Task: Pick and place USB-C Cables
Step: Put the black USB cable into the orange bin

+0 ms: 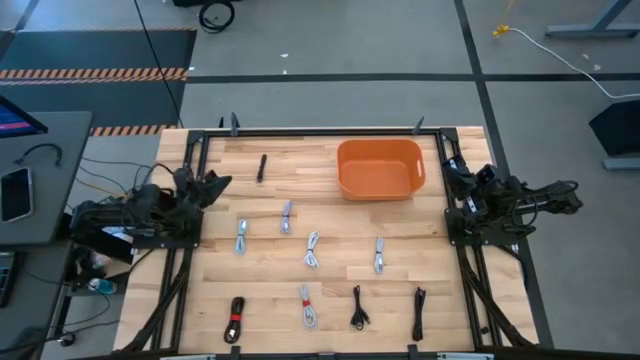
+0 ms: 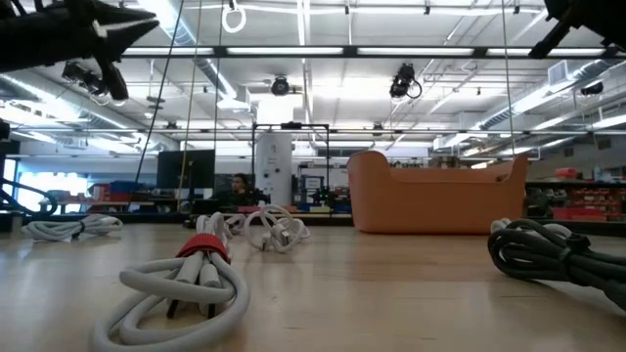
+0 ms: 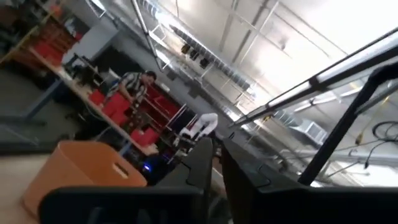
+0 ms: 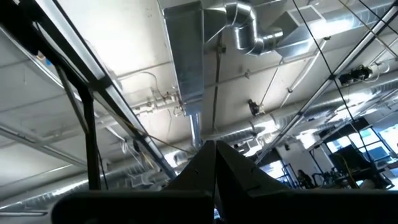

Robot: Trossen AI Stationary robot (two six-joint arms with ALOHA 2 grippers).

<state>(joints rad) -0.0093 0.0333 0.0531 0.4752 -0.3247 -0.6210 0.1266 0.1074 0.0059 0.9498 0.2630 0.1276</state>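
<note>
Cables (image 1: 311, 250) lie scattered on table (image 1: 450, 310), none in orange bin (image 1: 379, 168) | light, floppy coils; I'd pinch each at its tied middle | left gripper (image 1: 213, 185) moving at its edge, fingers slightly open, right gripper (image 1: 452, 168) parked at its edge, fingers pressed together, both empty

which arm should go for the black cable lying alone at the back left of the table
Left. The left gripper is moving at the table's left edge, just beside that black cable. The right gripper waits at the opposite edge, with the orange bin between it and the cable.
</note>
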